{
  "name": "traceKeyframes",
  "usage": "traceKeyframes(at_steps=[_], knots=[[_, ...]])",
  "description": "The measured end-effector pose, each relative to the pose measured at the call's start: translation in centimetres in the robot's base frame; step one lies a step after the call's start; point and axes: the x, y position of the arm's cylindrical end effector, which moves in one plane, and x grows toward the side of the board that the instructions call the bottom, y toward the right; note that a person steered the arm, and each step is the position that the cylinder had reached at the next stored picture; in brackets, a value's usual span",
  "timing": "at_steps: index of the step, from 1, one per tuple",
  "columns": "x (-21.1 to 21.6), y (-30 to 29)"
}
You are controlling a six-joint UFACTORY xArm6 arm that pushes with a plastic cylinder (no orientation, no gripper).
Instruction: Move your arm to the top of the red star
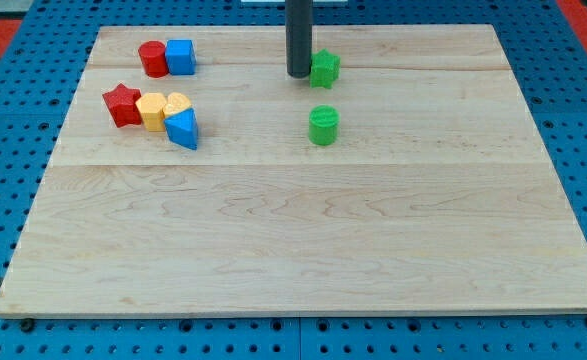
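The red star (pixel 121 104) lies on the wooden board (pixel 303 240) at the view's left, touching a yellow block (pixel 152 110) on its right. My tip (pixel 299 75) is near the view's top centre, far to the right of the red star and a little higher in the view. It stands just left of a green star-like block (pixel 324 68), close to it or touching.
A red cylinder (pixel 153 59) and a blue cube (pixel 180 56) sit together above the red star. A yellow heart-like block (pixel 177 104) and a blue block (pixel 183 128) lie right of the yellow block. A green cylinder (pixel 324 126) stands below my tip.
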Motion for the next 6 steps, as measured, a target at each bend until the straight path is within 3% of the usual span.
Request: traceKeyframes(at_steps=[1,2,3,4,5,6], knots=[[-3.1,0.0],[-2.4,6.1],[3.6,1.8],[7.6,1.0],[3.0,0.8],[1.6,-6.3]])
